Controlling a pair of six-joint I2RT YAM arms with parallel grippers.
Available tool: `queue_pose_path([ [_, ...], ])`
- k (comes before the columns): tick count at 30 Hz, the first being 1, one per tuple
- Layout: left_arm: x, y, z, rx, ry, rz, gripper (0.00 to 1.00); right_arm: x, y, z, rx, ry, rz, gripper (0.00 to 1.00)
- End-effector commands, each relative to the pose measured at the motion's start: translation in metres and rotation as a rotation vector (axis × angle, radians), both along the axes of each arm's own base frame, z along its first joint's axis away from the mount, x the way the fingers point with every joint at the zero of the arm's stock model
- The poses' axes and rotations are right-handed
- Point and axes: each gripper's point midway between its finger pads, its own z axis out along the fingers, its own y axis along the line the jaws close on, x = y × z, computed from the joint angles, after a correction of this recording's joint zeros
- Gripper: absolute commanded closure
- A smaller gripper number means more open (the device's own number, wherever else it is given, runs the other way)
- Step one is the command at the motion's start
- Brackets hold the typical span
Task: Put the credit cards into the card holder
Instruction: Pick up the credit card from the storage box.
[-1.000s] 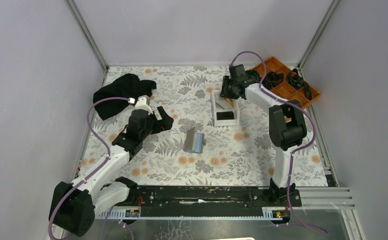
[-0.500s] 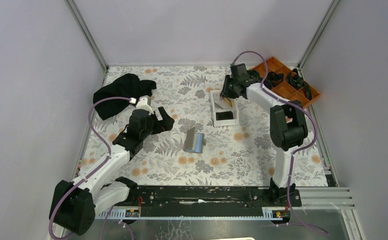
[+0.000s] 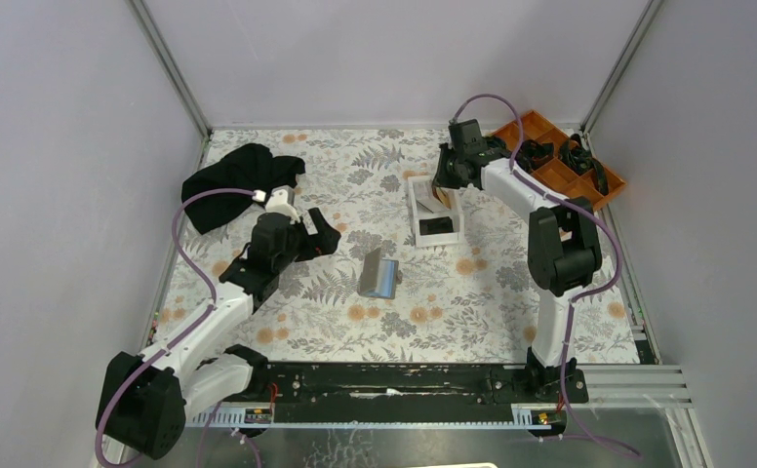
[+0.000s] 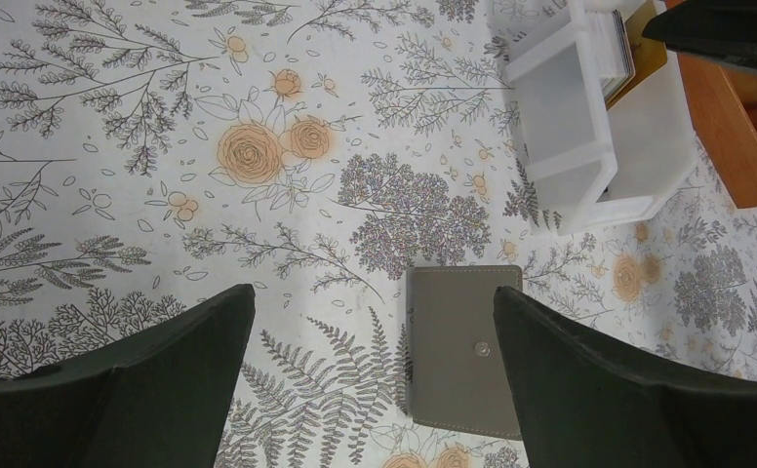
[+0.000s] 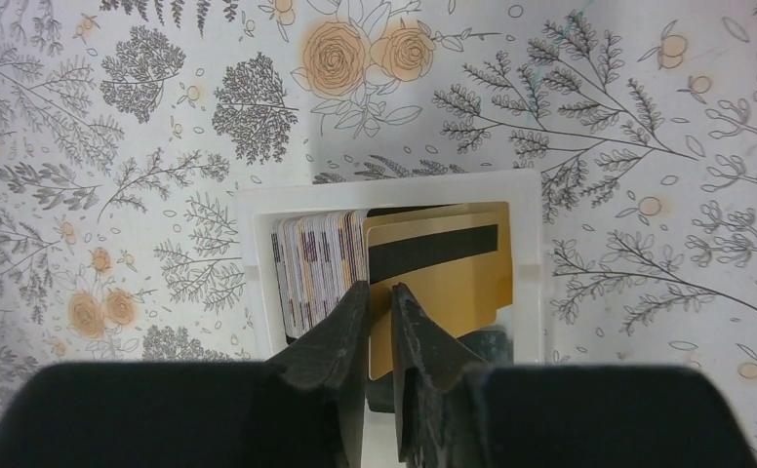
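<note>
An orange-gold credit card [image 5: 448, 283] with a black stripe leans in the white tray [image 5: 529, 253], next to a stack of other cards [image 5: 316, 268]. My right gripper [image 5: 379, 288] reaches down into that tray, jaws drawn nearly together over the gold card's left edge. In the top view the right gripper [image 3: 445, 187] is over the tray's far compartment. The grey card holder [image 4: 464, 346] stands open on the floral mat, mid-table [image 3: 378, 274]. My left gripper [image 4: 374, 290] hovers wide open above it, holding nothing.
A dark card [image 3: 438, 226] lies in the white tray's near compartment. An orange compartment tray [image 3: 560, 161] with black items sits at the back right. A black cloth [image 3: 238, 180] is bunched at the back left. Walls enclose the mat on three sides.
The right gripper's jaws have narrowed around the gold card and the wrist has shifted slightly toward the back. The left arm has barely moved.
</note>
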Motion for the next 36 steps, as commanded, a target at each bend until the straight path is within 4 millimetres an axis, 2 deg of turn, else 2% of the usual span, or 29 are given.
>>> queue_pose_path([
  [1, 0.010, -0.008, 0.031, -0.041, -0.101, -0.019, 0.00, 0.003, -0.001, 0.053, -0.052, -0.106, 0.014, 0.84],
  [9, 0.016, -0.011, 0.046, -0.063, -0.136, -0.017, 0.00, -0.001, -0.023, 0.049, -0.222, -0.075, 0.012, 1.00],
  [14, 0.021, -0.014, 0.057, -0.075, -0.165, -0.021, 0.00, -0.001, -0.034, 0.050, -0.335, -0.075, 0.026, 1.00],
  [17, 0.029, -0.019, 0.062, -0.075, -0.172, -0.032, 0.00, -0.001, -0.037, 0.066, -0.375, -0.119, 0.032, 1.00],
  [22, 0.038, -0.038, 0.080, -0.105, -0.211, -0.121, 0.00, -0.011, -0.037, 0.111, -0.350, -0.193, 0.058, 1.00],
  [26, 0.038, -0.066, 0.102, -0.148, -0.245, -0.288, 0.00, -0.037, -0.016, 0.145, -0.231, -0.231, 0.202, 1.00],
  [29, 0.032, -0.086, 0.119, -0.218, -0.264, -0.440, 0.00, -0.063, -0.004, 0.159, -0.159, -0.221, 0.315, 1.00],
  [32, 0.029, -0.095, 0.128, -0.296, -0.240, -0.557, 0.00, -0.089, 0.011, 0.162, -0.058, -0.179, 0.414, 1.00],
  [36, 0.022, -0.099, 0.130, -0.375, -0.203, -0.673, 0.00, -0.129, 0.034, 0.175, 0.131, -0.148, 0.539, 1.00],
])
